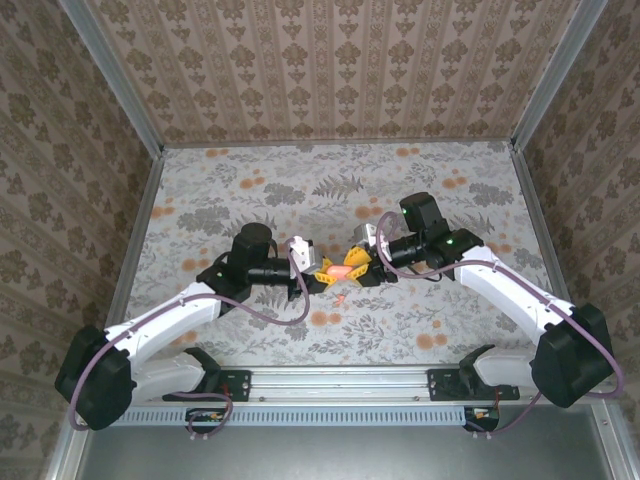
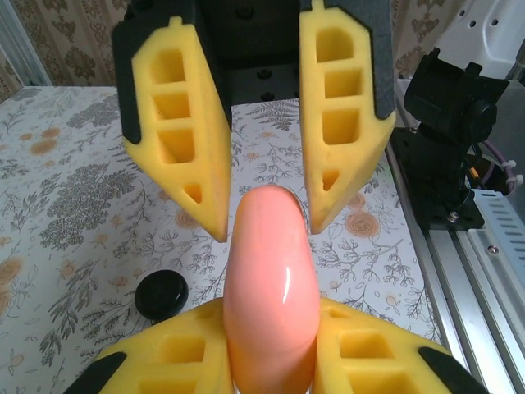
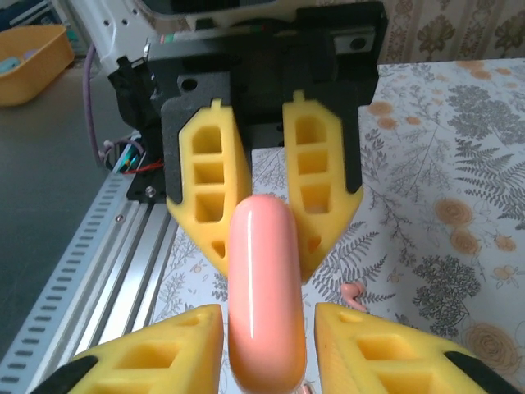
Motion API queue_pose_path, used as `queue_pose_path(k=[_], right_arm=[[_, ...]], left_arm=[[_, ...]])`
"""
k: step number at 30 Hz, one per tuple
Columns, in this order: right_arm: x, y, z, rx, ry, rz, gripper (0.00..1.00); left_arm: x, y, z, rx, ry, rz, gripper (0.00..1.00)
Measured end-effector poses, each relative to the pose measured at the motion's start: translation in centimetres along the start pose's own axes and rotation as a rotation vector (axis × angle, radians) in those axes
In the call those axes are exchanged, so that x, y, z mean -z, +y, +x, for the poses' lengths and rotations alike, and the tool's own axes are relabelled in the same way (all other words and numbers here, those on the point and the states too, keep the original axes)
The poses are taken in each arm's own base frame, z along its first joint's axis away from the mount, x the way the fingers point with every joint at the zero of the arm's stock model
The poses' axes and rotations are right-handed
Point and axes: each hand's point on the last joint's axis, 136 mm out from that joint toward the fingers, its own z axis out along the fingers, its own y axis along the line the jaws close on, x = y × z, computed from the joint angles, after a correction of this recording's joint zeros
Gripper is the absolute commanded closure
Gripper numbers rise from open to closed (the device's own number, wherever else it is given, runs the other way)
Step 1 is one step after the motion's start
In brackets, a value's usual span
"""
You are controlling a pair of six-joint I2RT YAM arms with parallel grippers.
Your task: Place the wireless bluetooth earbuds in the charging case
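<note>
Your left tool clamps the case above the tabletop. Your right tool straddles its other end; it is open, not gripping.

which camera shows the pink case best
The right wrist view: the case is close and shows nearly end to end. The left wrist view has it as close, but its near end runs off the frame. The top view gives a small pink spot.

Nothing to read at the moment, no lettering, brand, label or number legible on any surface, salmon-pink rounded plastic charging case glossy and plain, no print showing on it
</note>
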Motion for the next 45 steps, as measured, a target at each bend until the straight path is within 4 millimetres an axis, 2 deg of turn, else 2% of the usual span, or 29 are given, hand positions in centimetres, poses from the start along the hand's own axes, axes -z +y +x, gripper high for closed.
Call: queue_pose_path(k=[14,26,38,45], right_arm=[[-0.1,-0.4,-0.5,-0.019,-0.017,0.011,0.5],[-0.4,-1.0,-0.1,-0.061,-0.001,0.034,0.5],[0.6,-3.3,-0.7,-0.114,-0.028,0.127,0.49],[1.4,-5.1,-0.9,-0.124,-0.031,0.215,0.49]], left_arm=[[0.0,0.0,0.0,0.001,0.0,0.0,0.79],[0.0,0.1,0.0,0.002,0.002,-0.005,0.79],[0.2,1.3,0.5,0.006,0.024,-0.068,0.79],[0.2,0.7,0.3,0.0,0.015,-0.05,0.8]])
